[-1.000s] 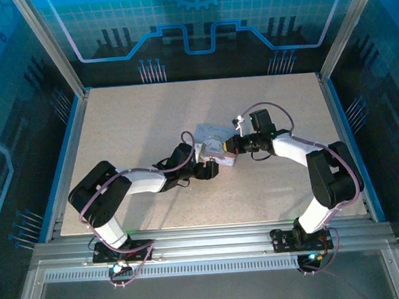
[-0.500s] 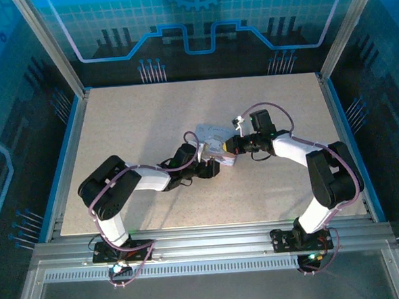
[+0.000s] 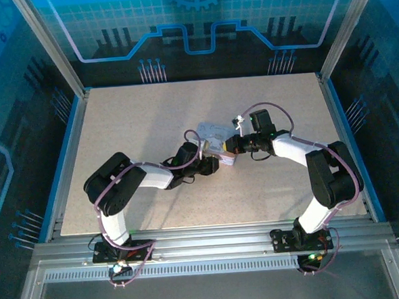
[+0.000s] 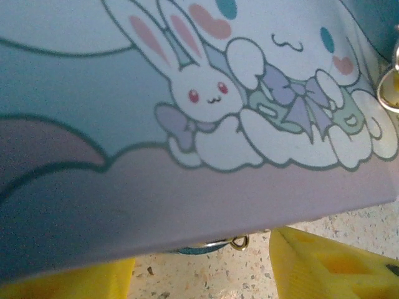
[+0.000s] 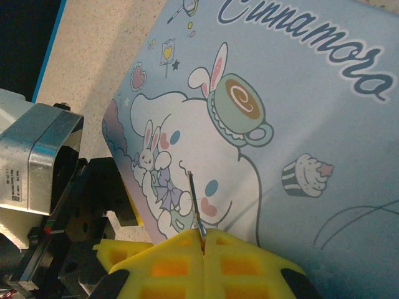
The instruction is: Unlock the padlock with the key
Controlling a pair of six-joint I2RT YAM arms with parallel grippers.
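Surface: speckled beige worktop (image 3: 137, 126) with blue edge strips.
Room: aluminium frame (image 3: 51, 47) around the worktop, blue-lit panels (image 3: 199, 27) behind it.
Right claw (image 5: 203, 240): yellow pads pressed together, clamped on the key (image 5: 195, 204).
Key position: sticks out from the pad seam, over the printed lid of the cartoon tin (image 5: 299, 124).
Key axis: long axis runs straight ahead of the claw tips, with the free end leaning slightly left.
Left claw (image 4: 199, 273): fingers apart, a metal loop and part of a teal and silver thing showing between them, tin wall just ahead and above.

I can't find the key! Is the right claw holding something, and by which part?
The right claw pinches the key by one end; its thin shaft sticks out.
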